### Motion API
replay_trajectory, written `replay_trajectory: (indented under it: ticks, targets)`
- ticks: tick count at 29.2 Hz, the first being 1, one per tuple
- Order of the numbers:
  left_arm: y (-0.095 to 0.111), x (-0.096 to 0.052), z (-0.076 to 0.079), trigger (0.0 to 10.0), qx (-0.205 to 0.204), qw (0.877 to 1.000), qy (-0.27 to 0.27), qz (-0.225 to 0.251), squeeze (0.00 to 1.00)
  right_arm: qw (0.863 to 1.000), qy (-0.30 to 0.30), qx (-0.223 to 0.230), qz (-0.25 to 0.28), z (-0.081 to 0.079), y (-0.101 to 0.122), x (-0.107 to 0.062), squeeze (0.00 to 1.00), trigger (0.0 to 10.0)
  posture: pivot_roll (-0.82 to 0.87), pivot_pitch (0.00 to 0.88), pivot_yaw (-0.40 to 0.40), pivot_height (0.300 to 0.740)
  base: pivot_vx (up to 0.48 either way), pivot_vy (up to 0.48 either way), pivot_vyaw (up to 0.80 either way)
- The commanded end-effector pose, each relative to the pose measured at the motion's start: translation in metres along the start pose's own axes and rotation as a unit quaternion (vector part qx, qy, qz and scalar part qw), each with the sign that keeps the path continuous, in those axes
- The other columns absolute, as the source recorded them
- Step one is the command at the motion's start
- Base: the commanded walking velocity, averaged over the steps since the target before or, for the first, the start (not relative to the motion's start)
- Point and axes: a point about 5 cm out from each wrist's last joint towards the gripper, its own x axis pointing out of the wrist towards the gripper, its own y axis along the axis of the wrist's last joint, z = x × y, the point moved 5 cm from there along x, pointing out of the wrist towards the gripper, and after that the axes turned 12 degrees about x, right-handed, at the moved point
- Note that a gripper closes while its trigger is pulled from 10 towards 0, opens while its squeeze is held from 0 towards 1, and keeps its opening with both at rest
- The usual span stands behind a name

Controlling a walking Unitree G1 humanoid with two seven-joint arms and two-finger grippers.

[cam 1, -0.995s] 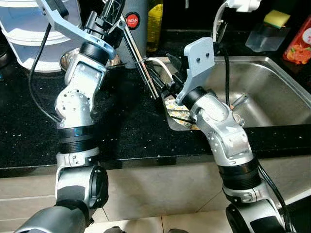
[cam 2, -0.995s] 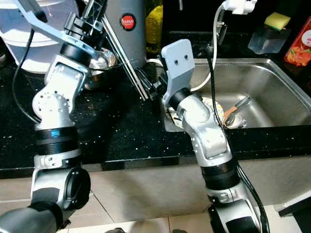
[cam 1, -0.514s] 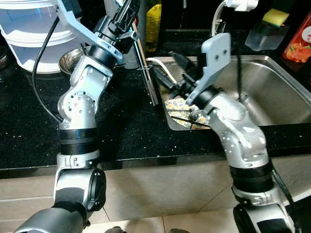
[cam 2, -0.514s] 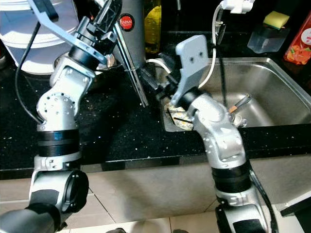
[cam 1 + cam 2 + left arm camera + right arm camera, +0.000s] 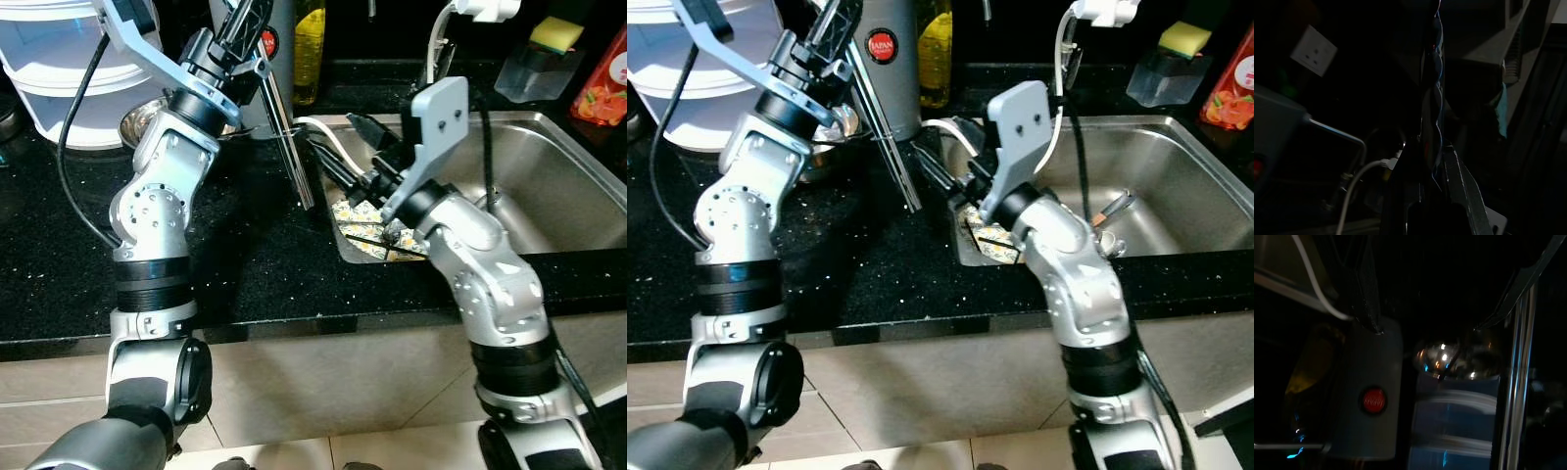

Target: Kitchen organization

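Since the picture of a second ago: right gripper still over the sink's near corner and reaching further toward the left arm; left gripper little changed, its long metal tongs hanging at much the same slant. Left jaws: closed on the upper end of the tongs, the lower tips over the black table just beside the sink. Right jaws: long black fingers pointing toward the tongs, apart from them; whether wide or narrow cannot be told, the wrist pictures being too dark. Judgement: a hand-over or regrasp of the tongs seems in preparation, so the tidying is under way, not finished. Containers: sink, holding a patterned plate at its near left corner, partly under the right arm, and what may be a utensil further right. Small steel bowl on the table behind the left arm, contents not visible. White lidded tub at the far left. Grey canister with red badge, yellow bottle behind it. Clear holder with yellow sponge at the far right.
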Motion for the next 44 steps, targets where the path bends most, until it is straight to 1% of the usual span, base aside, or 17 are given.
replay_trajectory:
  ticks: [1, 3, 10, 11, 12, 16, 21, 27, 28, 30, 32, 34, 35, 36, 38, 39, 44]
  targets:
    - [0.006, -0.001, 0.001, 10.0, 0.01, 1.0, -0.006, 0.004, 0.0, 1.0, 0.012, 0.003, 0.0, -0.004, 0.002, -0.003, 0.0, 10.0, 0.01, 0.023, 0.002, 0.74, 0.0, 0.0, 0.0]
    - [0.007, -0.002, 0.001, 10.0, 0.016, 1.0, -0.005, 0.004, 0.0, 0.999, 0.036, 0.009, -0.008, -0.012, -0.002, -0.007, 0.0, 10.0, 0.01, 0.019, 0.002, 0.74, 0.0, 0.0, 0.0]
    - [0.008, -0.004, 0.002, 10.0, 0.021, 1.0, -0.008, 0.001, 0.0, 0.999, 0.048, 0.019, -0.014, -0.013, -0.003, -0.012, 0.0, 10.0, 0.02, 0.018, 0.001, 0.74, 0.0, 0.0, 0.0]
    - [0.007, -0.004, 0.001, 10.0, 0.02, 1.0, -0.005, 0.002, 0.0, 0.998, 0.063, 0.03, -0.01, -0.021, -0.002, -0.012, 0.0, 10.0, 0.01, 0.017, 0.001, 0.74, 0.0, 0.0, 0.0]
    - [0.007, -0.004, 0.001, 10.0, 0.02, 1.0, -0.005, 0.002, 0.0, 0.998, 0.063, 0.03, -0.01, -0.021, -0.002, -0.012, 0.0, 10.0, 0.01, 0.017, 0.001, 0.74, 0.0, 0.0, 0.0]
    - [-0.002, 0.002, 0.002, 10.0, 0.019, 1.0, -0.006, 0.004, 0.0, 0.993, 0.093, 0.067, -0.022, -0.052, -0.018, 0.001, 0.0, 10.0, 0.01, 0.017, -0.001, 0.74, 0.0, 0.0, 0.0]
    - [-0.008, 0.006, 0.007, 10.0, 0.011, 1.0, -0.012, 0.003, 0.0, 0.993, 0.065, 0.086, -0.047, -0.057, -0.036, 0.011, 0.0, 10.0, 0.0, 0.024, 0.001, 0.74, 0.0, 0.0, 0.0]
    - [-0.01, 0.005, 0.008, 10.0, 0.006, 1.0, -0.013, 0.0, 0.0, 0.994, 0.04, 0.085, -0.055, -0.053, -0.043, 0.016, 0.0, 10.0, 0.0, 0.026, 0.0, 0.74, 0.0, 0.0, 0.0]
    - [-0.011, 0.005, 0.009, 10.0, 0.003, 1.0, -0.015, -0.001, 0.0, 0.995, 0.012, 0.077, -0.057, -0.046, -0.045, 0.018, 0.0, 10.0, 0.0, 0.027, 0.0, 0.74, 0.0, 0.0, 0.0]
    - [-0.011, 0.005, 0.009, 10.0, 0.003, 1.0, -0.015, -0.001, 0.0, 0.995, 0.012, 0.077, -0.057, -0.046, -0.045, 0.018, 0.0, 10.0, 0.0, 0.027, 0.0, 0.74, 0.0, 0.0, 0.0]
    - [-0.012, 0.003, 0.011, 10.0, -0.001, 1.0, -0.018, -0.002, 0.0, 0.995, -0.054, 0.067, -0.044, -0.022, -0.042, 0.021, 0.0, 10.0, 0.01, 0.029, -0.004, 0.74, 0.0, 0.0, 0.0]
    - [-0.013, 0.003, 0.011, 10.0, -0.003, 1.0, -0.019, -0.003, 0.0, 0.994, -0.071, 0.067, -0.037, -0.015, -0.039, 0.022, 0.0, 10.0, 0.01, 0.029, -0.004, 0.74, 0.0, 0.0, 0.0]
    - [-0.014, 0.002, 0.011, 10.0, -0.003, 1.0, -0.019, -0.004, 0.0, 0.994, -0.081, 0.07, -0.03, -0.011, -0.036, 0.022, 0.0, 8.1, 0.01, 0.029, -0.005, 0.74, 0.0, 0.0, 0.0]
    - [-0.015, 0.002, 0.011, 10.0, -0.003, 1.0, -0.019, -0.006, 0.0, 0.993, -0.086, 0.073, -0.025, -0.01, -0.035, 0.022, 0.0, 4.5, 0.01, 0.029, -0.005, 0.74, 0.0, 0.0, 0.0]
    - [-0.016, 0.002, 0.011, 10.0, -0.003, 1.0, -0.02, -0.006, 0.0, 0.993, -0.089, 0.076, -0.022, -0.009, -0.034, 0.023, 0.0, 4.5, 0.01, 0.029, -0.005, 0.74, 0.0, 0.0, 0.0]
    - [-0.017, 0.001, 0.011, 10.0, -0.003, 1.0, -0.019, -0.008, 0.0, 0.993, -0.09, 0.079, -0.017, -0.01, -0.032, 0.023, 0.0, 0.0, 0.01, 0.028, -0.004, 0.74, 0.0, 0.0, 0.0]
    - [-0.019, 0.001, 0.009, 10.0, -0.002, 1.0, -0.015, -0.012, 0.0, 0.993, -0.086, 0.084, -0.003, -0.012, -0.026, 0.025, 0.0, 0.0, 0.01, 0.028, -0.004, 0.74, 0.0, 0.0, 0.0]
